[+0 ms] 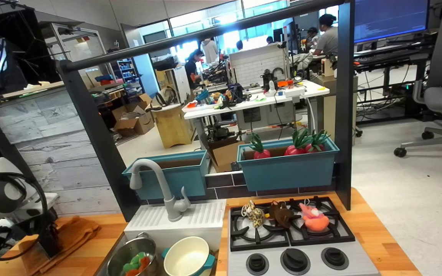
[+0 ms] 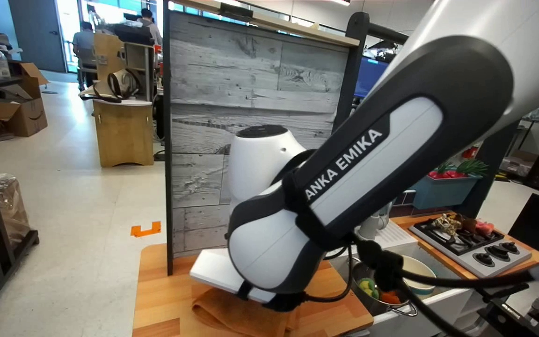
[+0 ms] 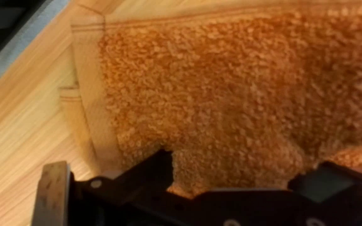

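Your wooden countertop (image 2: 164,290), striped light and darker
On it you have an orange towel (image 3: 215,94) lying in folds to one side of the sink (image 1: 214,238), the gray stove top (image 1: 272,253) to the other.

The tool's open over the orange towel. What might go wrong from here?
1. Partial grip: in the wrist view the towel shows stacked hems, so closing the tool may catch only the upper layer.
2. Hard contact: the wooden counter lies beneath the towel, so pressing down might jam the tool against it.
3. Snag: the cable looped beside the arm might catch when it lifts.
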